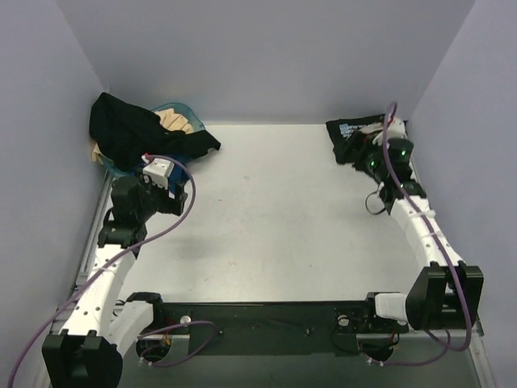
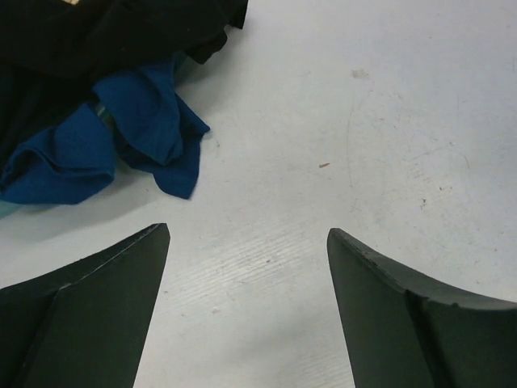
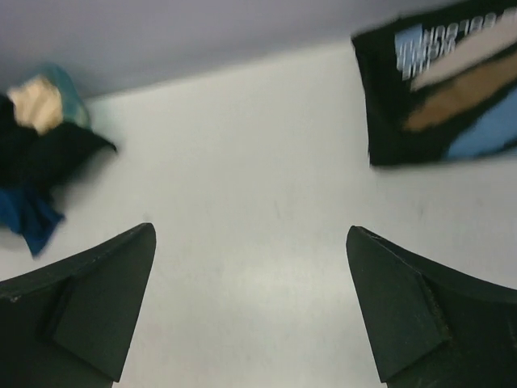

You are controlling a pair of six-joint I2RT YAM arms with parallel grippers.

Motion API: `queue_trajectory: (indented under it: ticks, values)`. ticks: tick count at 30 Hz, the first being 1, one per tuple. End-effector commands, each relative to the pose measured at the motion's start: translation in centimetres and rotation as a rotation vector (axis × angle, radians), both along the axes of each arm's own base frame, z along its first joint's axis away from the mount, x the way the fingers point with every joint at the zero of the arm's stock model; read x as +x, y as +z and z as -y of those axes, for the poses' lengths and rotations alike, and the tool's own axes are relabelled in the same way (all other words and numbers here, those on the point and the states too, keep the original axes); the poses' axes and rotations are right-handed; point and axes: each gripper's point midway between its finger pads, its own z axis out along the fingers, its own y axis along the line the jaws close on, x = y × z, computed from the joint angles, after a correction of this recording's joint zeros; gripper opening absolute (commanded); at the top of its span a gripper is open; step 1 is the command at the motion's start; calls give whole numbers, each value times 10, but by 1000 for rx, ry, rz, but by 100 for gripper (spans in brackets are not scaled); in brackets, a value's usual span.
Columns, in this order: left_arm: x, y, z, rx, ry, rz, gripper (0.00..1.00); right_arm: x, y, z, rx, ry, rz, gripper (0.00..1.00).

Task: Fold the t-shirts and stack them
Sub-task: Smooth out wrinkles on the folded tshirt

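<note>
Plainly the left pincer (image 2: 248,234) gapes wide and empty near the blue t-shirt (image 2: 121,141), the right pincer (image 3: 250,234) likewise but over on the table's right side

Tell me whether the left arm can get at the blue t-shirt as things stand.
Probably yes. The left gripper is open over the table, with the blue t-shirt just ahead and nothing between; a black t-shirt covers its far part.
</note>
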Motion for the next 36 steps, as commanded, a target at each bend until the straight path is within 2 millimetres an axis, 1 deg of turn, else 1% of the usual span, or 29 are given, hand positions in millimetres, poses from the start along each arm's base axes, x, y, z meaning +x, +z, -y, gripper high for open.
queue_trajectory:
  ticks: [1, 2, 3, 4, 5, 6, 7, 8, 9, 10, 11, 14, 16, 17, 19, 23, 26, 27, 33, 34, 36]
  values:
    - [6, 23, 0, -172, 89, 240, 90, -54, -89, -7, -138, 58, -42, 100]
    - [2, 19, -1, -171, 95, 244, 91, -70, -107, -7, -135, 57, -52, 100]
    - [-1, 2, -6, -162, 119, 218, 91, -76, -110, -9, -127, 53, -40, 100]
    - [-4, -4, -7, -190, 143, 200, 91, -91, -125, -7, -130, 38, -53, 100]
    - [-6, -19, -12, -183, 175, 171, 91, -97, -130, -10, -129, 42, -41, 100]
    - [-9, -29, -13, -174, 184, 147, 91, -108, -142, -6, -138, 11, -48, 100]
    - [-11, -39, -15, -162, 195, 120, 91, -112, -148, -7, -131, 0, -49, 100]
    - [-17, -50, -13, -143, 173, 81, 91, -121, -162, -5, -135, -11, -73, 100]
    - [-20, -58, -13, -104, 151, 64, 92, -124, -166, -6, -131, -11, -81, 100]
    - [-25, -70, -15, -72, 141, 36, 92, -127, -168, -5, -130, -20, -76, 100]
    - [-26, -73, -16, -70, 146, 28, 92, -132, -173, -3, -146, -22, -105, 100]
    - [-32, -91, -24, -75, 211, -20, 92, -136, -167, -2, -157, -30, -54, 100]
    - [-34, -95, -25, -121, 252, -40, 92, -138, -167, -3, -157, -24, -51, 99]
    - [-31, -90, -24, -151, 264, -16, 92, -139, -169, -3, -162, -20, -62, 100]
    - [-31, -90, -24, -162, 269, -14, 92, -140, -169, -3, -163, -15, -66, 99]
    - [-30, -89, -31, -153, 316, -17, 92, -141, -168, -1, -161, -25, -61, 99]
    - [-28, -86, -36, -152, 350, -9, 92, -141, -168, -3, -161, -18, -59, 99]
    - [-27, -85, -42, -140, 377, -1, 92, -141, -168, -3, -161, -17, -59, 99]
    - [-26, -90, -48, -127, 405, 7, 91, -142, -166, -2, -176, -13, -54, 99]
    - [-26, -89, -48, -126, 409, 12, 92, -143, -168, 0, -190, -16, -66, 99]
    - [-27, -89, -49, -127, 414, 16, 94, -144, -167, 2, -213, -19, -73, 99]
